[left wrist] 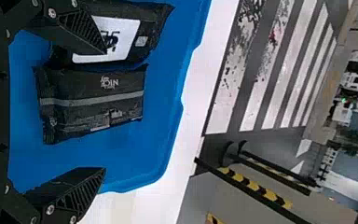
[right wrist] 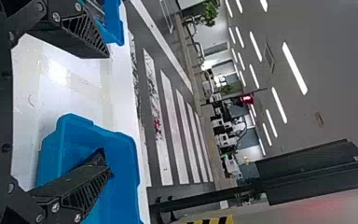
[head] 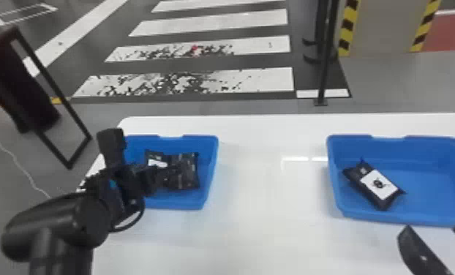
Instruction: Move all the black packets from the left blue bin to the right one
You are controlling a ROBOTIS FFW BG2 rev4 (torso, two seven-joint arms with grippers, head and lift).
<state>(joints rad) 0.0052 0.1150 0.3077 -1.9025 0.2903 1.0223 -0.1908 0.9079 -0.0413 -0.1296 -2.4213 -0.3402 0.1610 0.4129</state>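
Black packets [head: 186, 172]: two side by side in the left blue bin [head: 211, 153], plus a white-labelled one [head: 378, 184] in the right bin [head: 431, 190]
Left gripper [head: 139, 170]: over the left bin, fingers spread wide, nothing grabbed
Right gripper [head: 433, 232]: by the right bin, wide open too, empty

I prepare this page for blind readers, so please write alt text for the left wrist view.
The left gripper, its fingers open, is over a blue bin holding two black packets: one with a white label, the other with a grey band. The bin stands on a white table, with striped floor beyond.
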